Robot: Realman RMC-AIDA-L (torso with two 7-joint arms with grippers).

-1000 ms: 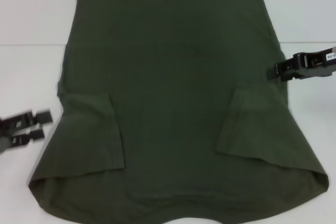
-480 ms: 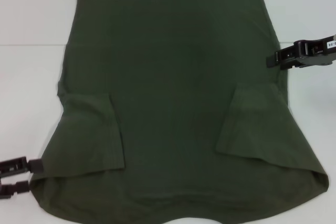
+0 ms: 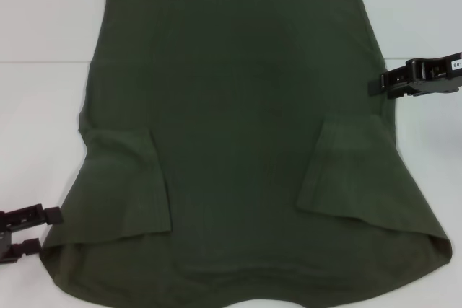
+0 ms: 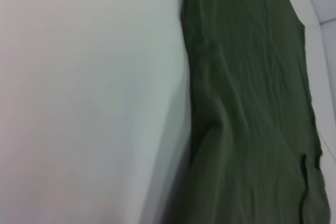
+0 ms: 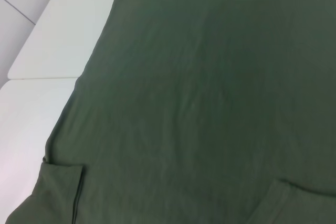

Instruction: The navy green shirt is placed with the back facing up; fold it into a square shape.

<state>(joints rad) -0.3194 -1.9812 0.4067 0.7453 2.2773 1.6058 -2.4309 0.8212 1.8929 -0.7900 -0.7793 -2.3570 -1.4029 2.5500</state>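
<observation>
I see the shirt [image 3: 238, 142] spread flat on the white table [image 3: 43, 27], filling the middle of the head view, both sleeves folded inward. My left gripper [image 3: 45, 230] reaches in slanting down at the lower left, jaws fully open, tips at the shirt's edge. My right gripper [image 3: 377, 84] reaches in slanting down from the right edge, fingers part open at the shirt's side; I cannot tell whether it grips.

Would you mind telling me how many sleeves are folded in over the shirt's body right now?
2: the left sleeve lies folded in near the left gripper; the right sleeve lies folded in below the right gripper. None appear hidden.
</observation>
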